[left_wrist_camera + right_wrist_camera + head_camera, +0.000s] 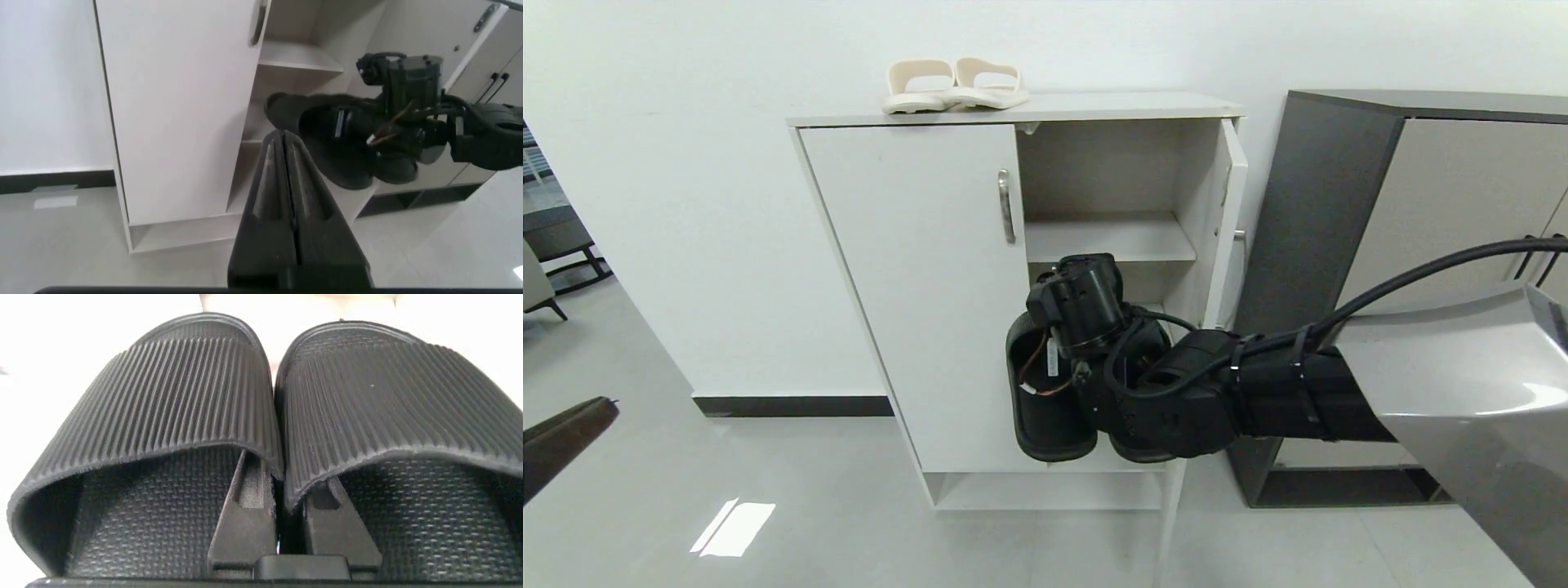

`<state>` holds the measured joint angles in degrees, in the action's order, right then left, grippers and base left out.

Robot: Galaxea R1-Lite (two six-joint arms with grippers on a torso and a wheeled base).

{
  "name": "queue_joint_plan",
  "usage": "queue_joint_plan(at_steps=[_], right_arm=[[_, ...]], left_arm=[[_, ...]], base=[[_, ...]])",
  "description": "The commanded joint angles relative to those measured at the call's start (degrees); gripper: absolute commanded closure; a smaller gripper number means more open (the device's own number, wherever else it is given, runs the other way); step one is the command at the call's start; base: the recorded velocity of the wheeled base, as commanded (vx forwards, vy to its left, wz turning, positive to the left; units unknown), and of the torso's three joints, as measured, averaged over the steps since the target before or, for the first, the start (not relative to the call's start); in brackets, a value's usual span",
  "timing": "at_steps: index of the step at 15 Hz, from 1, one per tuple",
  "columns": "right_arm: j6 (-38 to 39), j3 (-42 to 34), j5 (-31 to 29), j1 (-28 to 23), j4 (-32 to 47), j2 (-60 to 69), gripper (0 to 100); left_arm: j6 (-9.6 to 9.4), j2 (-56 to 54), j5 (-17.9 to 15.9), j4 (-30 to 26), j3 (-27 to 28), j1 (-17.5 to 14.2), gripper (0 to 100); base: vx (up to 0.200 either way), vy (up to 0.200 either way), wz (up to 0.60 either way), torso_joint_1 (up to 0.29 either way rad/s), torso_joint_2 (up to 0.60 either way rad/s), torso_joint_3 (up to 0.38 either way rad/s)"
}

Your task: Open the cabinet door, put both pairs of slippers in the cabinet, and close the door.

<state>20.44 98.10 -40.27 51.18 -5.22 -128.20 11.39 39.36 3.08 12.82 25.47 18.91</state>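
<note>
Right wrist view: right gripper pinching black slippers by inner walls, hanging before open cabinet. Left gripper pressed together, empty. Pale slippers lying on top. Next, likely: sliding pair inside, letting go.

I face a plain white wall above a glossy grey floor; a dark grey cabinet stands to my right.

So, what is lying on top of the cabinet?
A cream pair of slippers lies side by side on the cabinet top, near its front edge, above the closed left door. The strip behind them is hidden.
</note>
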Motion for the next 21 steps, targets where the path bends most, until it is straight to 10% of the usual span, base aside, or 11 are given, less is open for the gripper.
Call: queue_joint_plan(at_steps=[1, 13, 16, 18, 21], right_arm=[[2.0, -3.2, -0.8, -0.1, 2.8, 4.6, 100], [8.4, -19.7, 1.2, 0.4, 4.6, 18.2, 100], [4.0, -32.0, 4.2, 0.8, -19.0, 18.2, 100], [-4.4, -47.5, 11.8, 0.8, -41.8, 20.5, 100], [-5.8, -52.6, 12.6, 0.7, -47.1, 21.2, 100]], left_arm=[[0.04, 0.3, 0.0, 0.0, -0.2, 0.0, 100], [0.30, -1.9, 0.0, 0.2, -2.4, 0.0, 100], [0.04, -6.6, 0.7, 0.0, -4.2, -0.1, 100], [-0.14, -11.5, 7.5, -0.4, -5.7, -0.8, 100], [-1.10, -16.0, 18.5, -3.2, -8.9, -11.8, 100]], base=[[0.000, 0.000, 0.00, 0.000, 0.00, 0.000], [0.000, 0.000, 0.00, 0.000, 0.00, 0.000], [0.000, 0.000, 0.00, 0.000, 0.00, 0.000], [0.000, 0.000, 0.00, 0.000, 0.00, 0.000], [0.000, 0.000, 0.00, 0.000, 0.00, 0.000]])
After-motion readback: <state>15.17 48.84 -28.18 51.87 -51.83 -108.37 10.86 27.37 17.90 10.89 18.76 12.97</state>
